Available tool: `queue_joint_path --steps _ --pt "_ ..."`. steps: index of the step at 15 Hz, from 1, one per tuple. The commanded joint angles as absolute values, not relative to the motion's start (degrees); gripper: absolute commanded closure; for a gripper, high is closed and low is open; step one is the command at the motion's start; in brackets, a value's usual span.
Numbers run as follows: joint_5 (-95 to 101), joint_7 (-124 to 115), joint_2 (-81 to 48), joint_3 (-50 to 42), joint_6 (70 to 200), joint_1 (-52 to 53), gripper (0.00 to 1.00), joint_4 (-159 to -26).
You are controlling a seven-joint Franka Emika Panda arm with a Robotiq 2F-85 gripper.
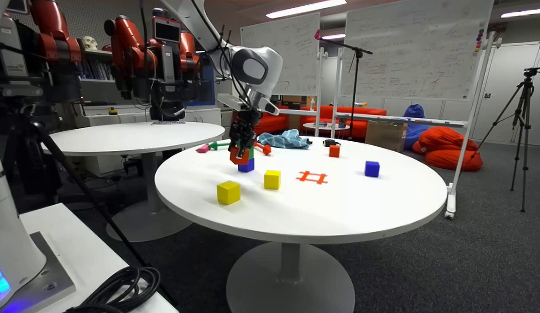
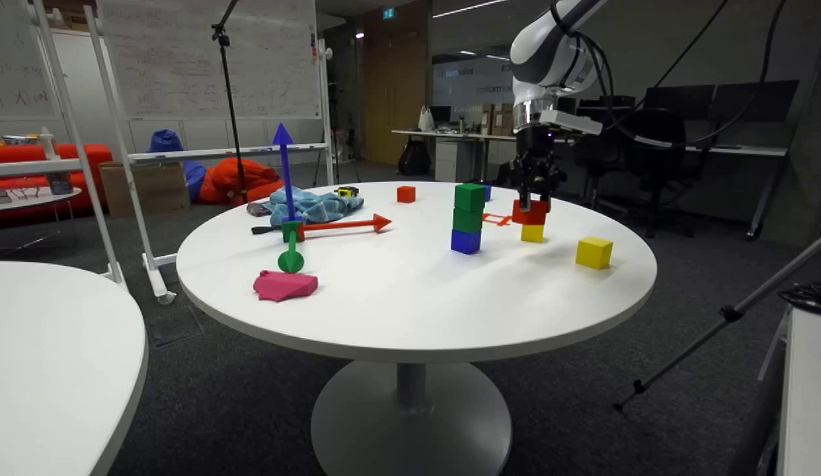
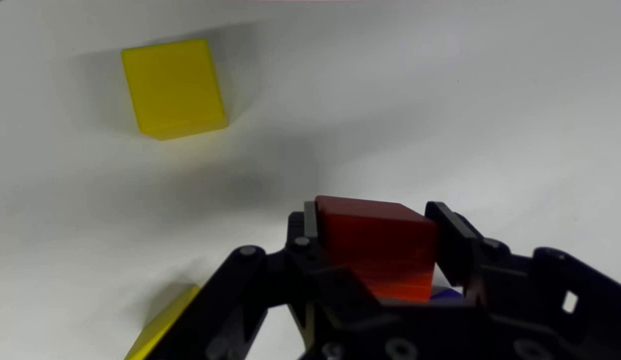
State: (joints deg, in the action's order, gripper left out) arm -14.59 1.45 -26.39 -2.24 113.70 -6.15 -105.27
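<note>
My gripper is shut on a red cube, a finger pressed to each side. In both exterior views the held red cube hangs raised over the white table. A stack stands nearby: a blue cube at the bottom, a green cube on it, and a top green cube. In an exterior view my gripper partly hides that stack. A yellow cube lies upper left in the wrist view, and a second yellow cube is cut off lower left.
An arrow model with blue, red and green arms stands near a pink piece. A blue cloth lies by the far edge. Also on the table are a loose red cube, a loose blue cube and an orange frame.
</note>
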Motion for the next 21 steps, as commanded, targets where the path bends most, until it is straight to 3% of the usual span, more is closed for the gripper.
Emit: queue_joint_path --steps 1,12,13,14,16,17,21 --pt "-15.28 0.27 -28.07 -2.41 113.08 -6.79 0.69 -103.47" --pt "-15.23 0.02 -34.44 -1.59 111.61 -6.82 0.69 -96.85" --pt "-15.29 0.15 -34.65 -1.54 111.3 -6.95 0.34 -96.5" --pt "-15.34 -0.02 -34.95 -1.52 111.2 -6.92 0.18 -96.14" --pt "-15.32 -0.03 -35.07 -1.52 110.73 -6.92 0.03 -95.68" --pt "-15.32 0.06 -35.0 -1.52 110.44 -6.94 0.0 -95.53" --pt "-15.35 0.17 -34.03 -1.38 110.67 -6.77 0.0 -95.16"
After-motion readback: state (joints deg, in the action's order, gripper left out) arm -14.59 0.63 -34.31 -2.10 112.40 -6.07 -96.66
